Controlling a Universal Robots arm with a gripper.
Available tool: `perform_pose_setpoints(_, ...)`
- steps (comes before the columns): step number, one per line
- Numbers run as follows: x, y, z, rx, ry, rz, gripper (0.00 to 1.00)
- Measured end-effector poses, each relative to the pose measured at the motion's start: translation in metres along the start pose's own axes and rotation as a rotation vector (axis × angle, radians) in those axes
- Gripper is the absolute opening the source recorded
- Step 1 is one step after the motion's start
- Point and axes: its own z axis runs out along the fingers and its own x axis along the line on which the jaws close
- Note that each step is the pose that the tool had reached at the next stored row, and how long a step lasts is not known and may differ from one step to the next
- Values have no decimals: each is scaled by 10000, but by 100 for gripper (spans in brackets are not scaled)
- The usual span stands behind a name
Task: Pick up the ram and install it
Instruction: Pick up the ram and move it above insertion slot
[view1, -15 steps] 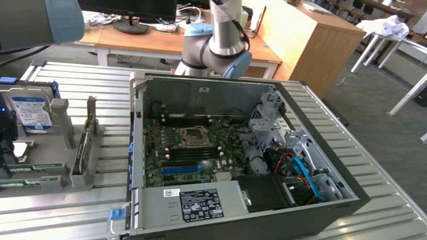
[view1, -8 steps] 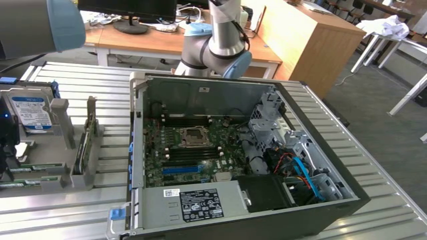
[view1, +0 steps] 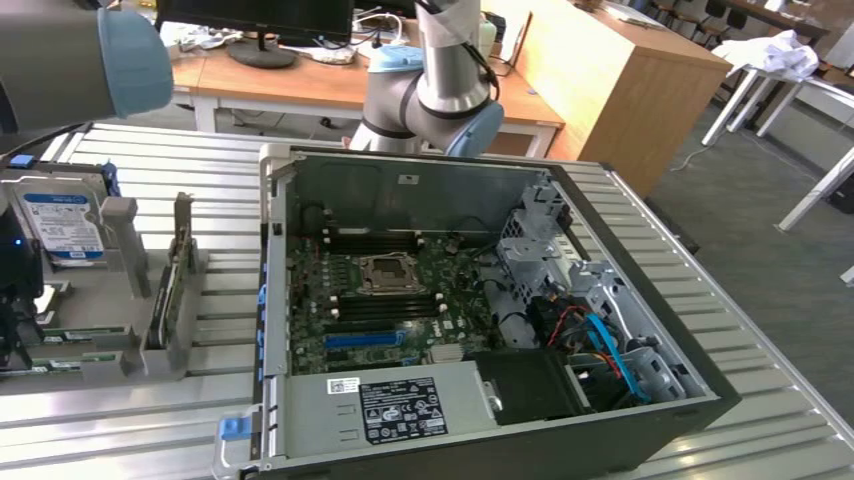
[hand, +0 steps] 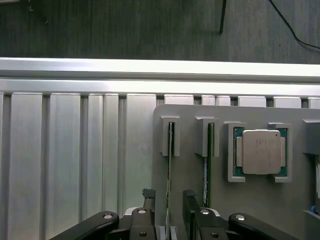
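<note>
Wrist view: the ram (hand: 170, 145) is seen edge-on, stood in a slotted bracket of a grey holder (hand: 190, 172), and its thin edge runs straight into the gap between the jaws. The jaws are partly open. One finger (hand: 149, 199) is placed on each side of the ram, and a clear gap is left on both sides, so nothing is pinched or touched. A second stick (hand: 207, 165) is stood in the neighbouring bracket, just beside the other finger and outside the jaws. A CPU (hand: 261, 152) is seated in a frame further along the holder. The holder is laid on the ribbed aluminium table (hand: 65, 165).

From the exterior view, the holder is found at the exterior view's left, beside the open PC case (view1: 400, 190). A hard drive (view1: 60, 225) is stood upright there. The motherboard (view1: 387, 300) is seen lying inside the case, well apart from the ram.
</note>
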Motion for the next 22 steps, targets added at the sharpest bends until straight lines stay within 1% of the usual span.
perform_pose_setpoints(5, 0, -7, 3, 3, -3, -1, 36)
perform_pose_setpoints(17, 10, -196, -6, -2, -1, 0, 36)
perform_pose_setpoints(19, 10, -212, -6, -1, -2, 0, 36)
perform_pose_setpoints(22, 10, -213, -6, -2, -3, 2, 36)
